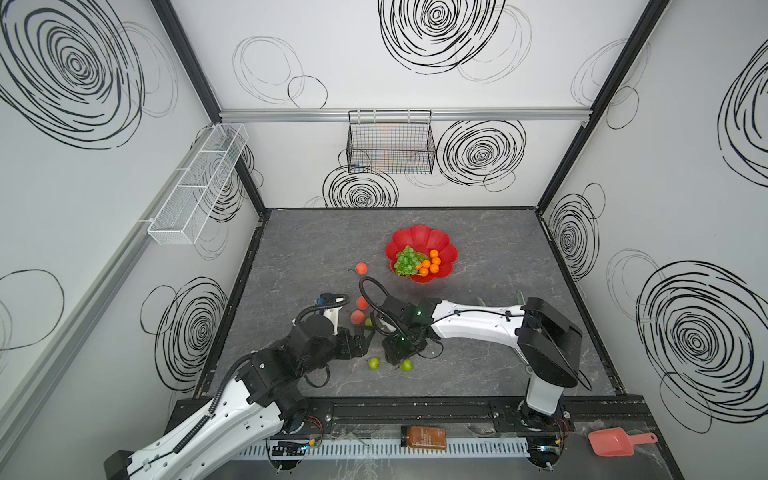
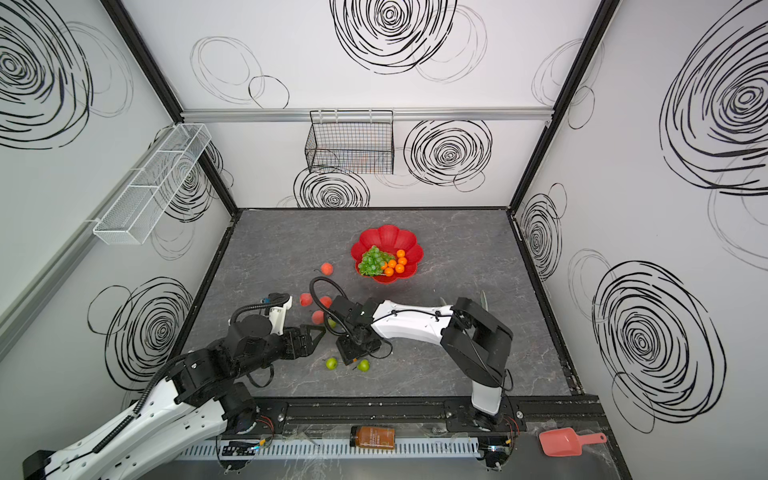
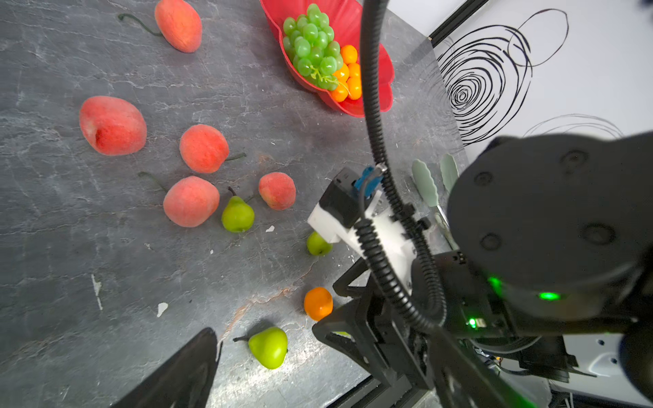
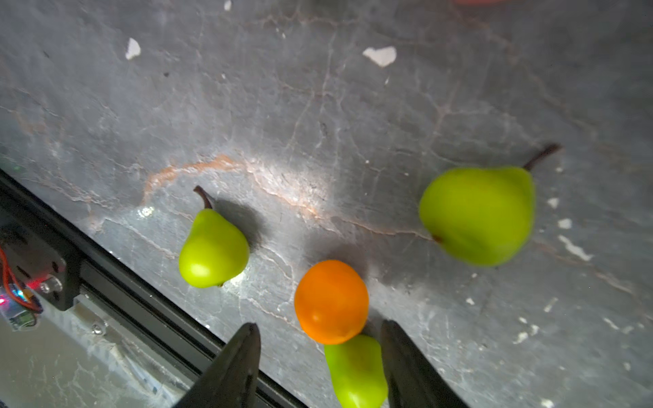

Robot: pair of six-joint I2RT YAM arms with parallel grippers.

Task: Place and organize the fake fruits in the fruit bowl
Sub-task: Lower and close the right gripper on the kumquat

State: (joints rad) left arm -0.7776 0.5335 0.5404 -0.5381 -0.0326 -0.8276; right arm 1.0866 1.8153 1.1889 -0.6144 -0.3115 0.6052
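Right wrist view shows a small green fruit lying on the tabletop between the right gripper's fingers. Its long axis runs roughly along the fingers rather than across them. It sits close against one finger, though the frame edge cuts it off and I cannot tell whether they touch. A clear gap separates it from the other finger. These fingers stand moderately apart and grip nothing.

A loose orange sits just past the fingertips, against the green fruit's end. I judge that closing here would have to catch one without nudging the other. Two more green fruits lie near, and the peaches are farther off.

The fruit bowl stands well apart toward the back of the tabletop. It holds the bunch of grapes and a cluster of oranges.

The left gripper hovers just beside with its fingers spread wide and empty. The right arm is the nearer one.
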